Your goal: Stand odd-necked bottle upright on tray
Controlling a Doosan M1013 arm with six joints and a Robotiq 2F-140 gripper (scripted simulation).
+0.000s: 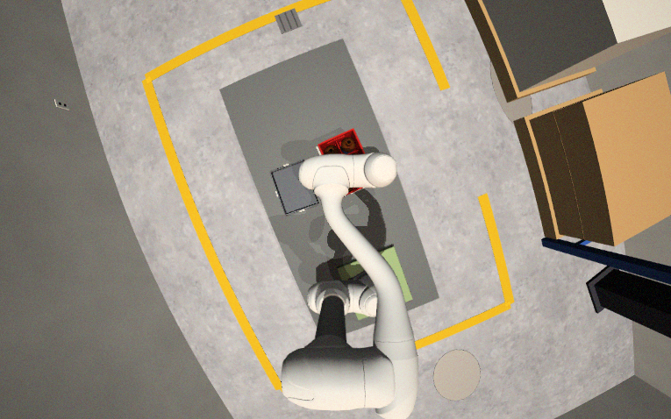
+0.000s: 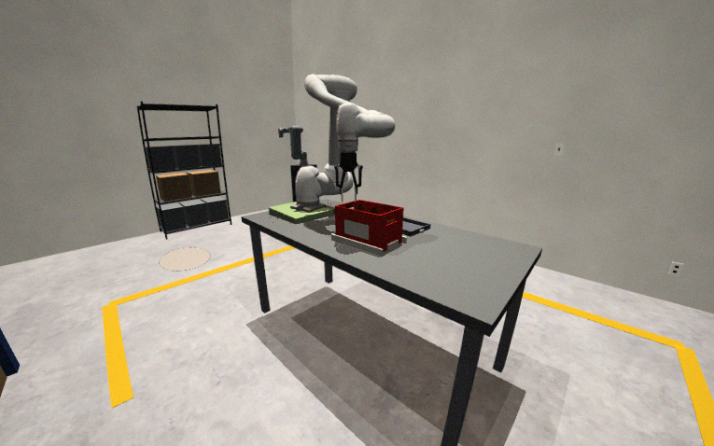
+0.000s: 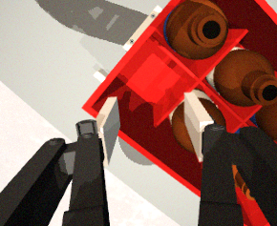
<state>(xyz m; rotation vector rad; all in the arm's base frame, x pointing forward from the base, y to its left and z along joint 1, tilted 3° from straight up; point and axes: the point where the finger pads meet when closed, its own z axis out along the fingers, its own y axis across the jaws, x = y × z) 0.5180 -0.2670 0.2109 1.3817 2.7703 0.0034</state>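
The red crate stands level on the table. In the wrist view, brown bottles stand in it: one at the top, one in the middle, one at the right edge and one partly behind the right finger. Another bottle shows only in slivers behind the gripper. Neck differences cannot be told. The dark-rimmed grey tray lies beside the crate, with no bottle on its visible part. My gripper is part-open and empty, above the crate; the arm hides it in the top view.
The grey table carries the crate, the tray and the arm's green base plate. Pale guide strips lie along the crate's foot. The crate's walls and dividers stand below my fingers.
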